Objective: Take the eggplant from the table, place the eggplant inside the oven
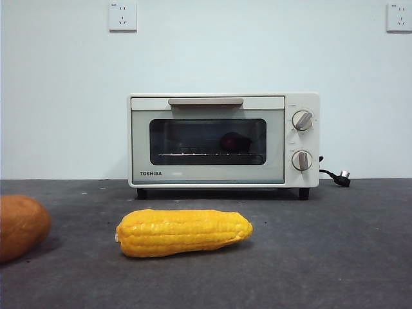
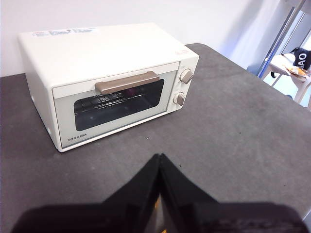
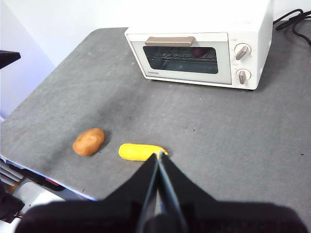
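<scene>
We see the oven (image 1: 223,140) on the desk (image 1: 335,257) with its door closed. The eggplant (image 1: 235,142) sits inside the oven on the wire rack (image 1: 206,154), a dark shape behind the glass toward the knob side. The corn (image 1: 183,232) lies on the desk in front of the oven, the orange-brown vegetable (image 1: 20,225) beside it, apart. Left end effector (image 2: 160,160) is pressed together, holding nothing, raised in front of the oven. Right end effector (image 3: 158,158) is also pressed together, empty, above the corn.
</scene>
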You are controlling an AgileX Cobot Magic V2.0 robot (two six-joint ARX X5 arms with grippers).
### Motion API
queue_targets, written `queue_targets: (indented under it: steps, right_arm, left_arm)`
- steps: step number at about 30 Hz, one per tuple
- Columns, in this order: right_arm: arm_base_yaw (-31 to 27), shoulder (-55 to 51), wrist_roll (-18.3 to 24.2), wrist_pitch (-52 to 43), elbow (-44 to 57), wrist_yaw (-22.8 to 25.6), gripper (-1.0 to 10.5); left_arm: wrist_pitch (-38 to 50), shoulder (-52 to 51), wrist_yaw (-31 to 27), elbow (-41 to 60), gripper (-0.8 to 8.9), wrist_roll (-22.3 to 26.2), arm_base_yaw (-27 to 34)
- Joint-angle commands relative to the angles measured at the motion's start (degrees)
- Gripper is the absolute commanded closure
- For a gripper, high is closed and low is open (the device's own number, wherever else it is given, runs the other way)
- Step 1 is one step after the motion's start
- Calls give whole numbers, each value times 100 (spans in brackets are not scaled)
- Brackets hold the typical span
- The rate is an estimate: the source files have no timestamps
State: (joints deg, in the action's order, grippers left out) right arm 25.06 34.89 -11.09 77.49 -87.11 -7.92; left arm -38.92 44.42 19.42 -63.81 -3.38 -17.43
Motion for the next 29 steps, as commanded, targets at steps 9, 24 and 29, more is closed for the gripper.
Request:
queue_targets:
  steps: [9, 24, 29]
  right_arm:
    - [4, -20, 46, 138, 0, 2, 946]
    - [4, -17, 46, 138, 0, 4, 946]
    - [4, -17, 46, 138, 0, 4, 946]
  left_arm:
    - [133, -17, -20, -2, 818, 107, -13]
    - [468, -1351, -918, 236, 818, 1207, 992]
    - [1329, -2122, -898, 1062, 818, 1434, 1502]
